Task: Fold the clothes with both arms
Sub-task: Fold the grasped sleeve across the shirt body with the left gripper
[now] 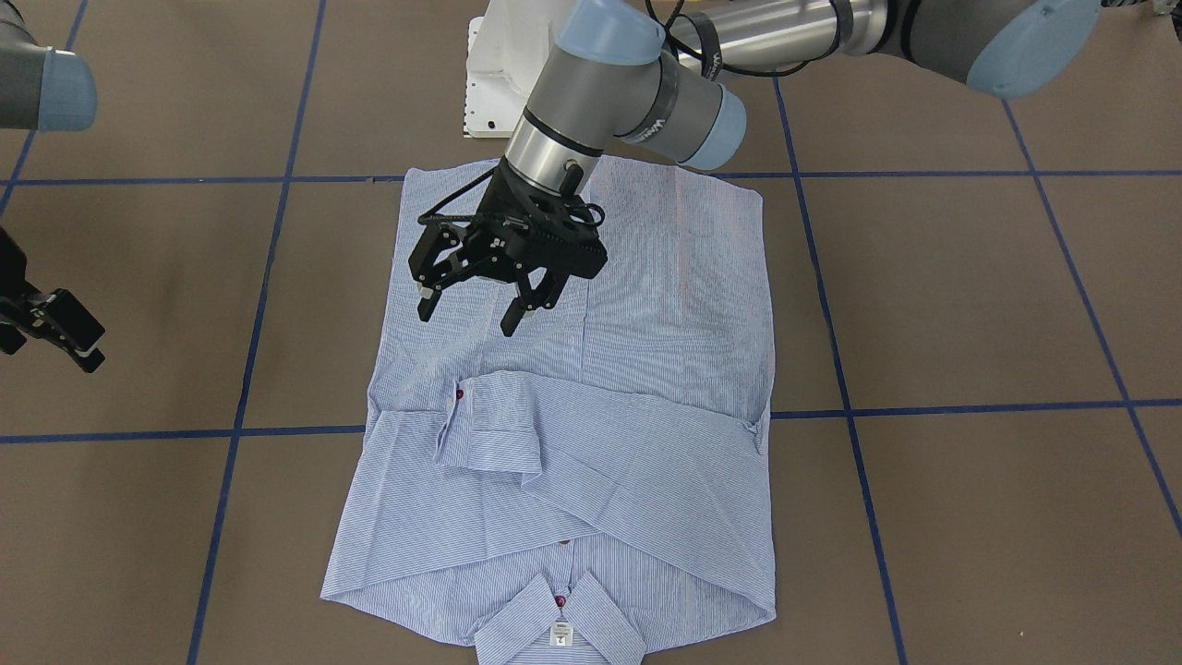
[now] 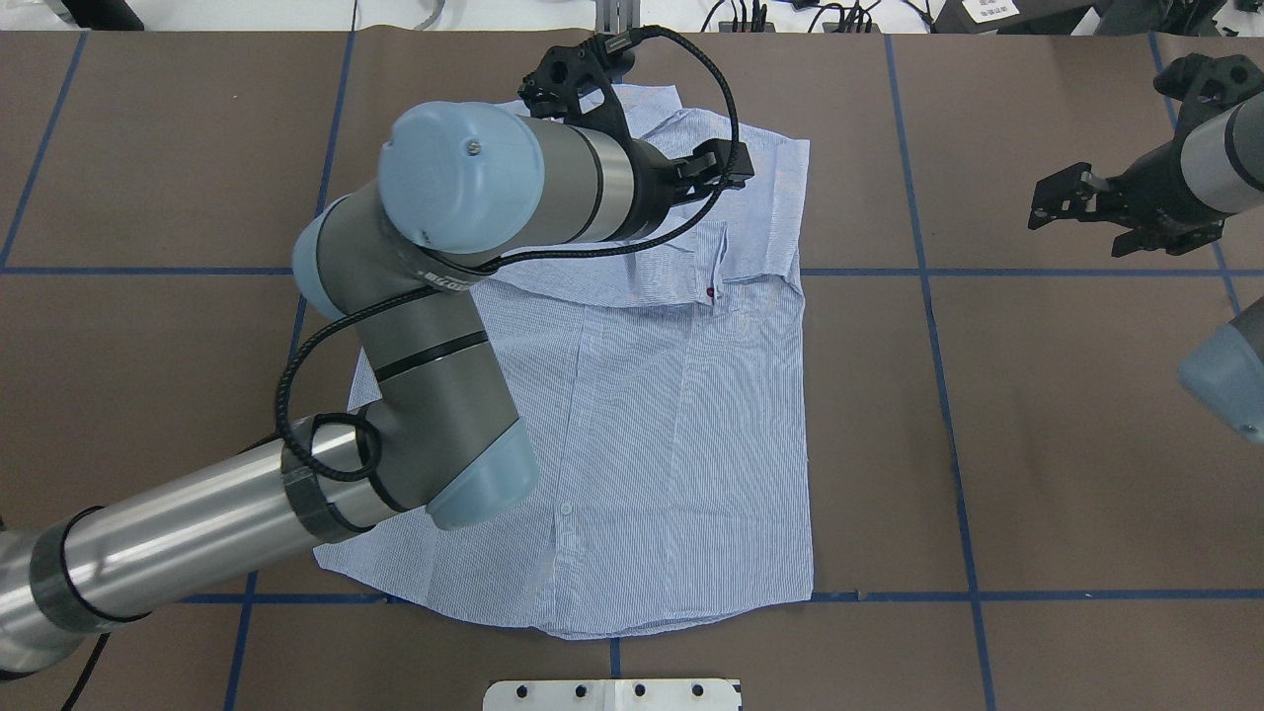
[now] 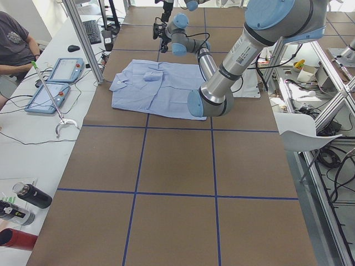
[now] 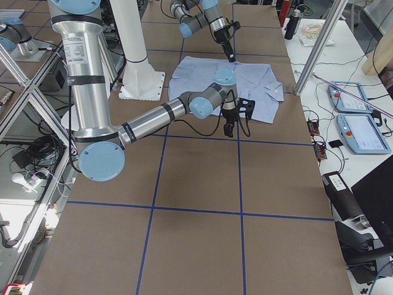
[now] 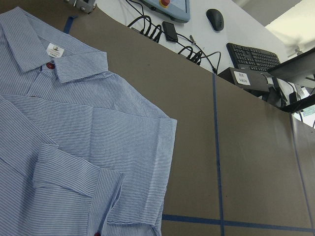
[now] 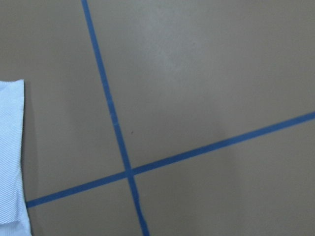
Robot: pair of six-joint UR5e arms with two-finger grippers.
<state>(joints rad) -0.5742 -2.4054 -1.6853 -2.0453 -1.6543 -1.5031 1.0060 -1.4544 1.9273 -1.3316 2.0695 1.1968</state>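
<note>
While left gripper (image 1: 468, 314) and right gripper (image 2: 1078, 227) gape empty, left arm (image 2: 434, 336) overhangs shirt (image 1: 665, 314).

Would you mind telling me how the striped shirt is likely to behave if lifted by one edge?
The shirt will probably be floppy: it lies flat with soft creases, so a lifted edge should sag. Its folded sleeve looks loose and may unfold. Pushed, it would likely bunch rather than slide whole.

Blue-and-white finely striped shirt (image 1: 646, 305)
</note>
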